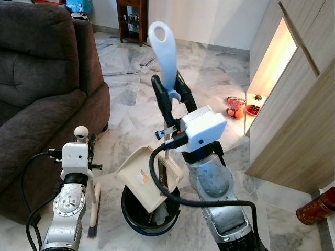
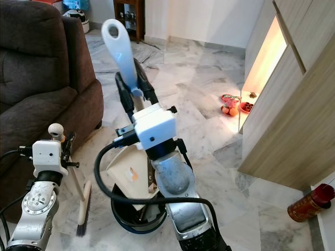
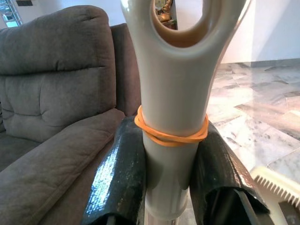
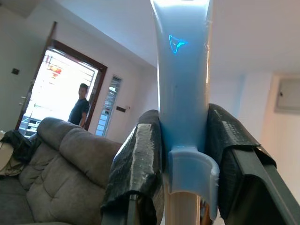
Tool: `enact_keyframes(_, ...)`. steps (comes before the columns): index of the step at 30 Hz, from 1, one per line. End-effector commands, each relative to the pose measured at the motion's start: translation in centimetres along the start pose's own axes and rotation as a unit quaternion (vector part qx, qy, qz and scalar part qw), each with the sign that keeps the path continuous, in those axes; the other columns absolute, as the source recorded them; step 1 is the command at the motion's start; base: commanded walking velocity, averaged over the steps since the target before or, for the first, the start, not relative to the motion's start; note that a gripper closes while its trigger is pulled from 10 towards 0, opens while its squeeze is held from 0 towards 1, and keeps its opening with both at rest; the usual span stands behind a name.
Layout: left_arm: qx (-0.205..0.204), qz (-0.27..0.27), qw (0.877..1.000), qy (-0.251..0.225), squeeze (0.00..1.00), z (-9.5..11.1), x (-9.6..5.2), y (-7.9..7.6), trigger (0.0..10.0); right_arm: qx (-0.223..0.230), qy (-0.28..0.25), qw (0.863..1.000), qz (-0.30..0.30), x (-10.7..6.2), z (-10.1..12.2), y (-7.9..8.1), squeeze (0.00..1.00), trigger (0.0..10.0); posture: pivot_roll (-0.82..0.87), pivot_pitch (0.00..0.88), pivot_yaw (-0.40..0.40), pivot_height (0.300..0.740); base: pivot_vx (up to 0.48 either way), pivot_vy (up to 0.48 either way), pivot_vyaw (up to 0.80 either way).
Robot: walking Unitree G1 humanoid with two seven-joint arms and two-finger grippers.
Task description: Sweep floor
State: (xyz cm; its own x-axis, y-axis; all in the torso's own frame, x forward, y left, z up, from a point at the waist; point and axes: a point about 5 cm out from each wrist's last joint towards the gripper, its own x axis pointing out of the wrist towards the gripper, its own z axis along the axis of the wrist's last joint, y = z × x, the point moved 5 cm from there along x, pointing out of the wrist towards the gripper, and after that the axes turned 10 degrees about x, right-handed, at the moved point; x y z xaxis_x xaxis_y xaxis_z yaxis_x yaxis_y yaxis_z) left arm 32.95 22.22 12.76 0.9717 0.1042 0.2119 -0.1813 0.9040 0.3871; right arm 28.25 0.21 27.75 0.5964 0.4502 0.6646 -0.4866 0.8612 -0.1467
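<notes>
Marble floor (image 1: 209,78), brown sofa (image 1: 36,78); right claw (image 1: 168,97) grips dustpan handle (image 1: 162,47) — left claw (image 3: 166,173) grips broom (image 1: 94,209).

The floor (image 1: 209,73) is pale marble tile with grey veining. A dark brown fabric sofa (image 1: 42,83) stands on the left. On the right runs a light wood cabinet wall (image 1: 298,120) with a warmly lit niche (image 1: 272,57) low down; small red and orange items (image 1: 238,107) sit on the floor at its foot. A dark wooden stand (image 1: 131,21) stands against the white far wall (image 1: 199,18). A red cylindrical tin (image 1: 316,206) stands at the lower right. In the right wrist view a person (image 4: 79,110) stands by a bright doorway (image 4: 58,89).
</notes>
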Motion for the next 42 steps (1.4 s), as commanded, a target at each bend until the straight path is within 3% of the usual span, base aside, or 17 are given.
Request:
enact_keyframes(1, 0.005, -0.001, 1.000, -0.027, 0.00, 1.2, 0.3, 0.1, 10.0, -0.015, -0.057, 0.998, 0.010, 0.3, 2.7, 0.4, 0.00, 10.0, 0.13, 0.052, -0.027, 0.740, 0.000, 0.000, 0.00)
enact_keyframes(4, 0.009, -0.004, 1.000, -0.028, 0.00, 1.2, 0.3, -0.1, 10.0, -0.038, -0.069, 0.996, 0.031, 0.3, 3.2, 1.5, 0.00, 10.0, 0.13, 0.051, -0.029, 0.740, 0.000, 0.000, 0.00)
enact_keyframes(9, 0.009, -0.005, 1.000, -0.028, 0.00, 1.2, 0.3, -0.1, 10.0, -0.045, -0.072, 0.996, 0.031, 0.3, 3.3, 1.5, 0.00, 10.0, 0.13, 0.052, -0.029, 0.740, 0.000, 0.000, 0.00)
enact_keyframes(11, 0.009, -0.006, 1.000, -0.029, 0.00, 1.2, 0.3, -0.1, 10.0, -0.069, -0.080, 0.993, 0.043, 0.3, 3.5, 1.8, 0.00, 10.0, 0.13, 0.051, -0.029, 0.740, 0.000, 0.000, 0.00)
enact_keyframes(34, 0.009, -0.006, 1.000, -0.030, 0.00, 1.2, 0.4, -0.4, 10.0, -0.096, -0.068, 0.993, 0.023, 0.3, 2.8, 0.9, 0.00, 10.0, 0.13, 0.040, -0.039, 0.740, 0.000, 0.000, 0.00)
enact_keyframes(37, 0.009, -0.006, 0.999, -0.030, 0.00, 1.2, 0.3, -0.4, 10.0, -0.112, -0.059, 0.992, -0.015, 0.5, 2.5, -0.8, 0.00, 10.0, 0.13, 0.039, -0.040, 0.740, 0.000, 0.000, 0.00)
enact_keyframes(39, 0.009, -0.006, 0.999, -0.030, 0.00, 1.2, 0.4, -0.5, 10.0, -0.166, -0.040, 0.984, -0.052, 0.7, 1.8, -3.3, 0.00, 10.0, 0.13, 0.036, -0.042, 0.740, 0.000, 0.000, 0.00)
enact_keyframes(41, 0.009, -0.006, 0.999, -0.030, 0.00, 1.2, 0.4, -0.5, 10.0, -0.177, -0.036, 0.982, -0.060, 0.7, 1.5, -3.9, 0.00, 10.0, 0.13, 0.036, -0.042, 0.740, 0.000, 0.000, 0.00)
enact_keyframes(42, 0.008, -0.007, 0.999, -0.030, 0.00, 1.2, 0.4, -0.5, 10.0, -0.190, -0.022, 0.979, -0.070, 0.6, 0.8, -5.1, 0.00, 10.0, 0.12, 0.036, -0.045, 0.740, 0.000, 0.000, 0.00)
